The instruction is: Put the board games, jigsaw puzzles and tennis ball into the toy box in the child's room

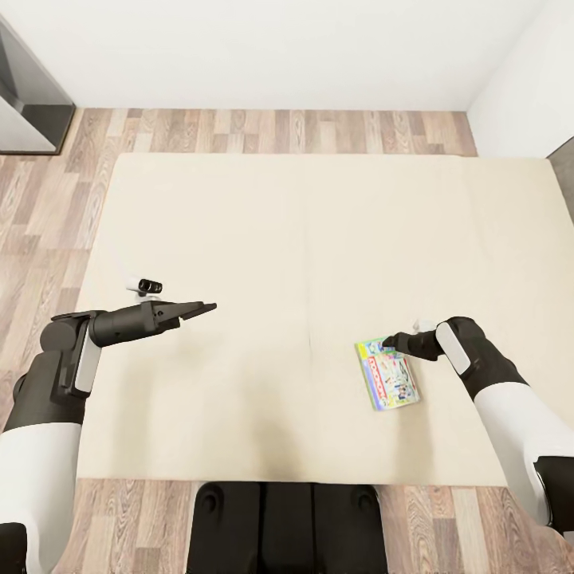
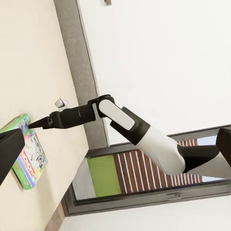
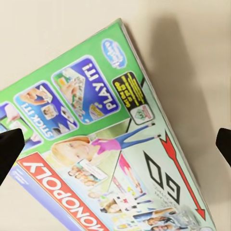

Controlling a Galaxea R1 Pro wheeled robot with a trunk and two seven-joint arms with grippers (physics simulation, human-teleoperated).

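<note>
Board game (image 1: 388,374): flat on bed (image 1: 239,223), not yet boxed; right end effector (image 1: 388,344) spread wide above its edge, ungrasped; left end effector (image 1: 209,306) empty, opening indiscernible; toy box unreached.

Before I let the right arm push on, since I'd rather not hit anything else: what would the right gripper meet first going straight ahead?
The right gripper would most likely meet the Monopoly board game lying on the bed; its open fingers frame the box directly ahead.

Board game (image 1: 389,375) green with red band; bed (image 1: 319,239) plain cream.
</note>
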